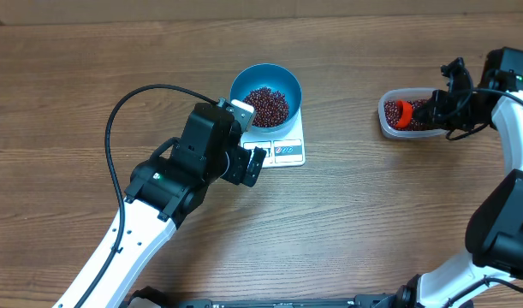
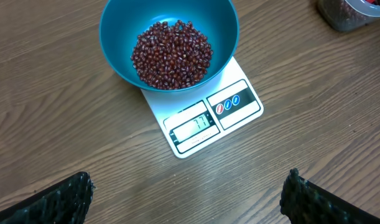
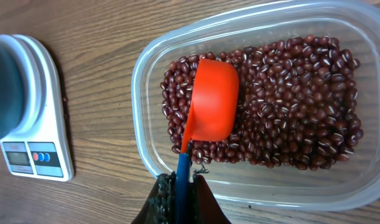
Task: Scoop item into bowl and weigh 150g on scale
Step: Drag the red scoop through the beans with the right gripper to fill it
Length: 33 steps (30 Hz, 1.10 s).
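Toward table [image 1: 372, 222] far edge, near middle, bowl [image 1: 261, 77] holding beans [image 1: 268, 106] sits on scale [image 1: 288, 152]; my left jaws gape wide, empty, near its front. By right edge, my right jaws clamp scoop [image 3: 211, 99] handle, scoop resting on beans in tub [image 3: 140, 81]

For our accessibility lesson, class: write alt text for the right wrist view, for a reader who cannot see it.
The right gripper, shut on a blue handle, holds an orange scoop on red-brown beans in a clear tub. To the left, a white scale carries a blue bowl.
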Each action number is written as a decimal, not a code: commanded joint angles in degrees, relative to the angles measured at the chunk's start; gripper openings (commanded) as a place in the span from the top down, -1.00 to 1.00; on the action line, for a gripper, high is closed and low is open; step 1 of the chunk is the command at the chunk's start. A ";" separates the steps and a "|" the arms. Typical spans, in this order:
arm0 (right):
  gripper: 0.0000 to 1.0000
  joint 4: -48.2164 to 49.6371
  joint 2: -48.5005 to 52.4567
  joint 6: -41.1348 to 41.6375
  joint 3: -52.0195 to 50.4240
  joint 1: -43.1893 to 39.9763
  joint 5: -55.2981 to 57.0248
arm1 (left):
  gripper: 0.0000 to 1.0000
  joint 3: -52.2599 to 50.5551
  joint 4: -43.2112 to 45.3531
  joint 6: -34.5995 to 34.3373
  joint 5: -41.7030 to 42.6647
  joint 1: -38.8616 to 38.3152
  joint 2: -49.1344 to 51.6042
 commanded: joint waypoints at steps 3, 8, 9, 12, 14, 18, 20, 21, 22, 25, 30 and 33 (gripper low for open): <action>0.93 -0.20 2.40 -0.02 -0.28 -1.31 -3.98 | -0.99 -0.44 0.02 0.26 0.81 0.22 0.24; 0.93 -0.26 5.68 -0.02 -0.28 -2.14 -5.16 | -0.99 -0.44 0.02 0.26 0.81 0.22 0.24; 0.93 -0.26 6.21 -0.04 -0.28 -2.34 -5.70 | -0.99 -0.44 0.02 0.26 0.81 0.22 0.24; 0.93 -0.31 7.52 -0.04 -0.28 -3.08 -6.71 | -0.99 -0.44 0.07 0.26 0.81 0.22 0.24; 0.93 -0.31 7.76 -0.07 -0.28 -3.69 -6.93 | -0.99 -0.44 0.02 0.26 0.81 0.22 0.24; 0.93 -0.24 7.76 -0.07 -0.28 -5.16 -8.02 | -0.99 -0.44 0.02 0.26 0.81 0.22 0.24; 0.93 -0.28 7.76 -0.07 -0.28 -5.79 -8.20 | -0.99 -0.44 0.02 0.26 0.81 0.22 0.24; 0.93 -0.26 7.76 -0.07 -0.28 -6.12 -8.20 | -1.00 -0.44 0.02 0.26 0.81 0.22 0.24; 0.93 -0.26 7.76 -0.07 -0.28 -6.38 -8.22 | -0.99 -0.44 0.02 0.26 0.81 0.22 0.24; 0.93 -0.17 7.76 -0.07 -0.28 -7.08 -8.22 | -0.99 -0.44 0.02 0.26 0.81 0.22 0.24; 0.93 0.35 7.78 -0.02 -0.28 -7.74 -8.26 | -0.99 -0.44 0.02 0.26 0.81 0.22 0.24; 0.93 0.81 7.82 -0.04 -0.28 -8.26 -10.08 | -0.99 -0.44 0.02 0.26 0.81 0.22 0.24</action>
